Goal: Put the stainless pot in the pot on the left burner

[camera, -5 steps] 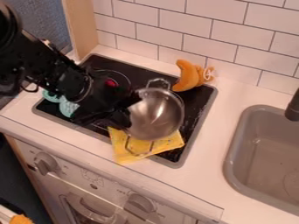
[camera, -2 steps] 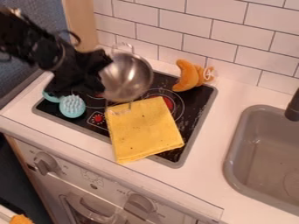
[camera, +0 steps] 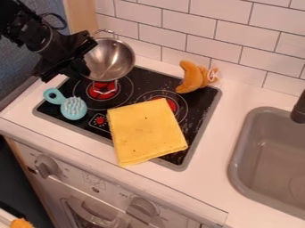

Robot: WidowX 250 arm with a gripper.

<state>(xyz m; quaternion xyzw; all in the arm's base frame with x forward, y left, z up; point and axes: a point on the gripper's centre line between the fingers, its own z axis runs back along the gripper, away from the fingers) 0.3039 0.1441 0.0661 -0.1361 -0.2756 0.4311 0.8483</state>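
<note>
Showing in the camera view is the pot, metal, at the far left part of the stove. It is tilted, its open side turned towards the camera. The claw is pinching the pot at its left edge, the arm coming in from the upper left. One wire handle stands at the far side of the pot; a second wire handle at the near side lies in view over the red middle of the left burner. Whether the pot touches the stove cannot be told.

Near the left corner of the stove lies a light blue brush, bristles up, with a ring-shaped handle end. A yellow cloth lies flat, partly covering the right burner and reaching over the stove's front edge onto the white table. At the far right corner rests an orange curved item, a smaller orange piece beside it. A grey sink is set into the table at right, a black tap at its far side. White tiles line the wall behind. Two knobs, left and right, sit on the front panel below.
</note>
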